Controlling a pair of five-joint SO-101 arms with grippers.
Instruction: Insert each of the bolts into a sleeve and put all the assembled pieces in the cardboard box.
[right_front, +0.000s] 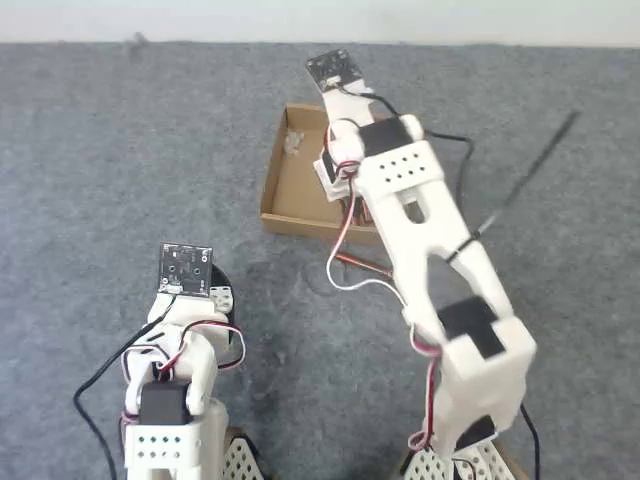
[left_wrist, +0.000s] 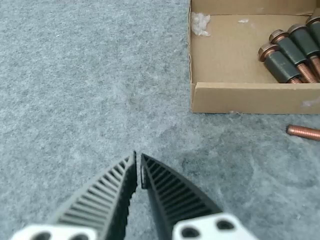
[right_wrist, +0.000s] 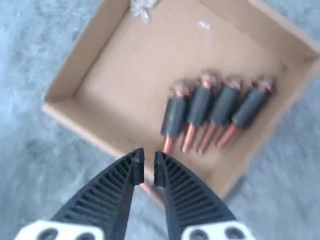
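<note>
The cardboard box (right_wrist: 135, 65) holds several assembled pieces (right_wrist: 215, 107), grey sleeves on copper bolts lying side by side. My right gripper (right_wrist: 148, 160) is shut with nothing in it, above the box's near wall. Below its fingers, part of a copper bolt (right_wrist: 145, 189) shows. In the left wrist view, a bare copper bolt (left_wrist: 303, 131) lies on the carpet just outside the box (left_wrist: 250, 97), and the sleeved pieces (left_wrist: 287, 57) lie inside. My left gripper (left_wrist: 138, 160) is shut and empty over bare carpet, well short of the box.
A bit of white fluff (left_wrist: 201, 23) sits in a far corner of the box. Grey carpet covers the table. In the high view the right arm (right_front: 420, 200) stretches over the box (right_front: 272, 185), and the left arm (right_front: 185, 330) stays near its base.
</note>
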